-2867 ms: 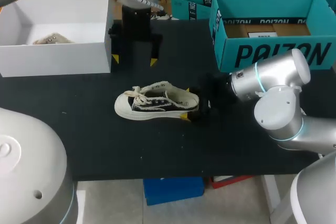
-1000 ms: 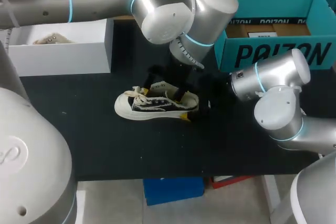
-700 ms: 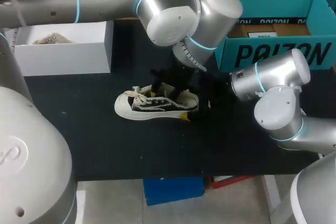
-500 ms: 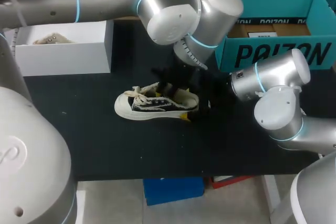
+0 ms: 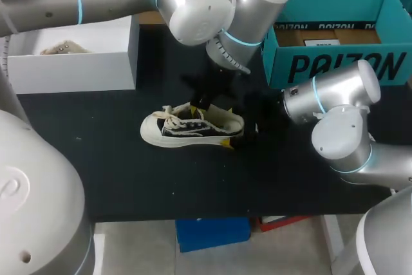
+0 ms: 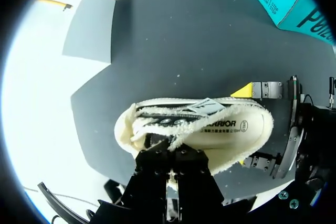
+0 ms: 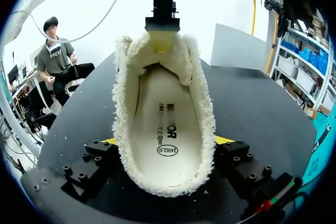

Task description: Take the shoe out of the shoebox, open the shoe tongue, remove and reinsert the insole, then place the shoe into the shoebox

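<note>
My black tabletop (image 5: 193,178) carries the shoe (image 5: 187,130) near its middle, upright on its sole (toe towards my left). The white shoebox (image 5: 71,62) stands at the far left, a teal box (image 5: 335,62) at the far right.

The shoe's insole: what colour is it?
Cream with dark print; the insole shows best in the right wrist view.

Robotics lab — black worktable (image 5: 129,172)

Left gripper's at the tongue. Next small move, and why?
Probably lift the tongue up and toward the toe: the left gripper is pinched on it, the right gripper clamps the shoe at the heel, and the tongue overhangs the insole.
</note>
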`<control>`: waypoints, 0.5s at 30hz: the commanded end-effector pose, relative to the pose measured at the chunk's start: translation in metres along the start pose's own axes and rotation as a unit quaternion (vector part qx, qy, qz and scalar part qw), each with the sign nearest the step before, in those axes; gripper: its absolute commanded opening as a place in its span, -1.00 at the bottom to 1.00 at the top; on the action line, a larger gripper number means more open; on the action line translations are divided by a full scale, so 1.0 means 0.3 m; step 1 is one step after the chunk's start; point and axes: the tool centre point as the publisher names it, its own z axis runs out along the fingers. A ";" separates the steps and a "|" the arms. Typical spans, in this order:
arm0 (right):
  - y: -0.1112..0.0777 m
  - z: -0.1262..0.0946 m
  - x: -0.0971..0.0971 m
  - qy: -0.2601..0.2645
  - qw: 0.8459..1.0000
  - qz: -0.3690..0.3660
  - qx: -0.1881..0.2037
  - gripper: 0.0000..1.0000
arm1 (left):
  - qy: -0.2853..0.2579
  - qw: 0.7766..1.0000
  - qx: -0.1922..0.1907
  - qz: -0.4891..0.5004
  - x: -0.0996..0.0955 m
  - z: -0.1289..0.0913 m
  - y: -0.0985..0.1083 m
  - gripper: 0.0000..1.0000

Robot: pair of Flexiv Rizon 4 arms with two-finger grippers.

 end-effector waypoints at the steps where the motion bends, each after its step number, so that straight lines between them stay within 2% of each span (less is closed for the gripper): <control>1: -0.004 0.012 0.003 -0.001 1.000 0.001 0.000 -1.00 | 0.012 1.000 0.011 -0.002 -0.042 -0.029 0.019 -1.00; 15: -0.004 0.012 0.003 -0.001 1.000 0.001 0.000 -1.00 | 0.036 0.999 0.028 -0.028 -0.129 -0.058 0.008 -1.00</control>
